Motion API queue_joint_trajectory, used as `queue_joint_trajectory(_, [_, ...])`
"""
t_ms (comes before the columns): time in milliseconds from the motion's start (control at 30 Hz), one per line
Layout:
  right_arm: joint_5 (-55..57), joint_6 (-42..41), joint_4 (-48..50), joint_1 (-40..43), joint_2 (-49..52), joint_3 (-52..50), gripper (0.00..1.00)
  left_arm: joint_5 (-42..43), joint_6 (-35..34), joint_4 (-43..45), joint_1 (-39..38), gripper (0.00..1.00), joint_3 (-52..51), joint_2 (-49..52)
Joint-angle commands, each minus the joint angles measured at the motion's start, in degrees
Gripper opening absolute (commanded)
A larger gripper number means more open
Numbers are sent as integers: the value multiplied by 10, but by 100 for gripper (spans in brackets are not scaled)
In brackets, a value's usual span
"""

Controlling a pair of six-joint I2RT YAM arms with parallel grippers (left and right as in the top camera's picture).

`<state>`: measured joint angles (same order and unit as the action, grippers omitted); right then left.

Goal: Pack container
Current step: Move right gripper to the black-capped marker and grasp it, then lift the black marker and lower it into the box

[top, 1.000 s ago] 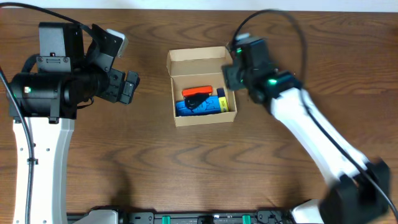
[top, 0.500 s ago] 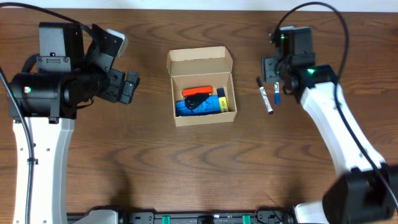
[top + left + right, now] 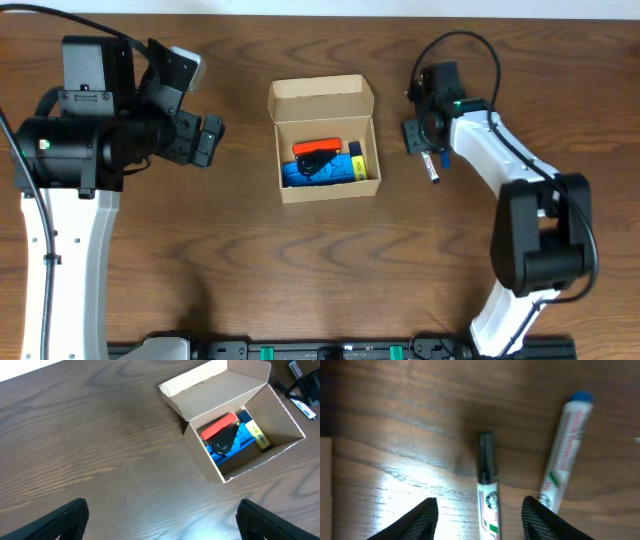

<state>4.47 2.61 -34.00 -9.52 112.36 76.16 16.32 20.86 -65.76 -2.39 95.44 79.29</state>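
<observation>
- Container (image 3: 325, 140): tan cardboard box, middle of the table (image 3: 300, 270), toward the far edge. It sits well apart from both arms.
- Lid flap (image 3: 320, 97) is open, hinged on the far wall and tipped back away from the opening.
- Inside the box: a blue item (image 3: 318, 173) along the near wall, an orange item (image 3: 318, 148) with a black part lying on top of it, and a yellow item (image 3: 357, 165) at the right end. All are below the rim.
- Left gripper (image 3: 208, 140): left of the box, clear of it, holding nothing. In the left wrist view its fingers (image 3: 65, 520) sit at the two bottom corners, spread wide, with bare wood between them.
- Right gripper (image 3: 425, 135): right of the box, over two markers lying on the table.
- Right wrist view: the jaws are apart, one finger on each side of the black-capped marker (image 3: 487, 490), with a visible gap on both sides. Nothing is gripped. Cannot tell height above the wood.
- Blue-capped marker (image 3: 565, 455) lies just right of the black-capped one, slightly angled, outside the right finger. The two are near each other but not touching.
- Both markers are on bare wood, outside the box.
</observation>
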Motion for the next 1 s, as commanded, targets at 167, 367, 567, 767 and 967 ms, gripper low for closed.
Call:
queue_joint_trajectory(167, [-17, 13, 6, 13, 50, -5, 56, 0, 4, -1, 1, 95, 3, -1])
queue_joint_trajectory(367, [-33, 13, 5, 26, 58, -5, 45, 0, 4, -1, 1, 95, 3, -1])
queue_joint_trajectory(567, [-35, 11, 6, 28, 58, -5, 18, 0, 4, -1, 1, 95, 3, -1])
queue_joint_trajectory(767, [-38, -4, 5, 28, 57, -5, 3, 0, 4, -1, 1, 95, 3, -1])
queue_joint_trajectory(967, [-52, -34, -13, 28, 23, 17, 1, 0, 4, -1, 1, 95, 3, -1])
